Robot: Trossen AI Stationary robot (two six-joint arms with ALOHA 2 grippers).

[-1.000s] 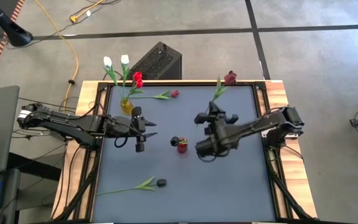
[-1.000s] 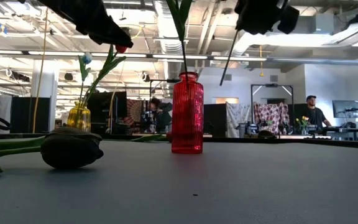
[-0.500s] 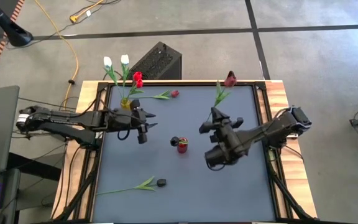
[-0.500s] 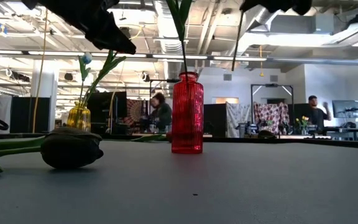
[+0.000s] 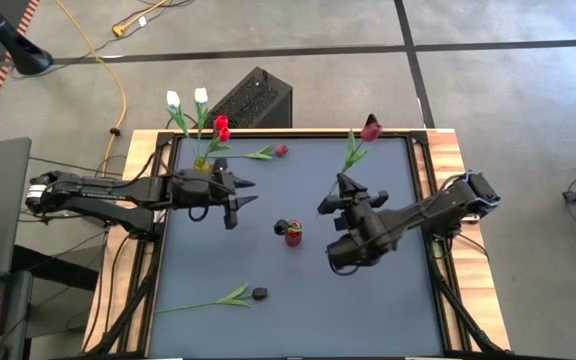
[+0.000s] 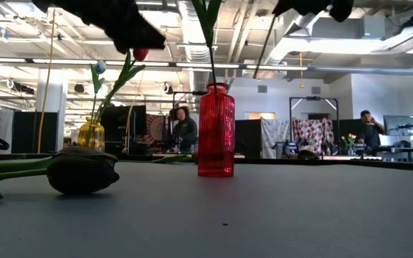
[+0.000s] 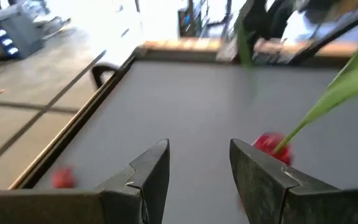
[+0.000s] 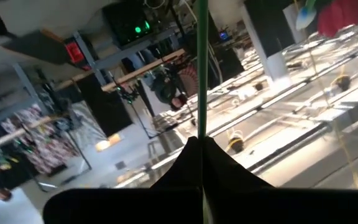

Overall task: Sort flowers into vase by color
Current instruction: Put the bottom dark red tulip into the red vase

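Note:
My right gripper (image 5: 342,190) is shut on a dark red tulip, raised above the table right of the red vase (image 5: 293,237); the tulip's head (image 5: 371,128) points at the far edge. The red vase holds a near-black tulip (image 5: 281,227). My left gripper (image 5: 238,196) is open and empty, in the air beside the yellow vase (image 5: 203,168), which holds two white tulips and two red ones (image 5: 221,126). A red tulip (image 5: 273,152) lies flat near the far edge. A near-black tulip (image 5: 258,293) lies flat near the near edge. My right gripper pinches the tulip's thin green stem (image 8: 201,93) between its two fingers (image 8: 185,155), low on the stem, far from the head. The flower is lifted clear of the table. Its stem runs on past the fingertips, and leaves (image 5: 353,150) and head stand beyond them.
The red vase (image 6: 215,129) stands mid-table and the yellow vase (image 6: 90,134) at the far left. A dark box (image 5: 253,98) sits on the floor behind the table. People (image 6: 183,130) show in the room beyond. Bare grey table (image 5: 368,300) spreads near and right.
My left gripper has moved toward the far edge and slightly right, closer to the yellow vase, turning as it went. My right arm has shifted a little toward the near edge, and the held tulip's stem has swung slightly.

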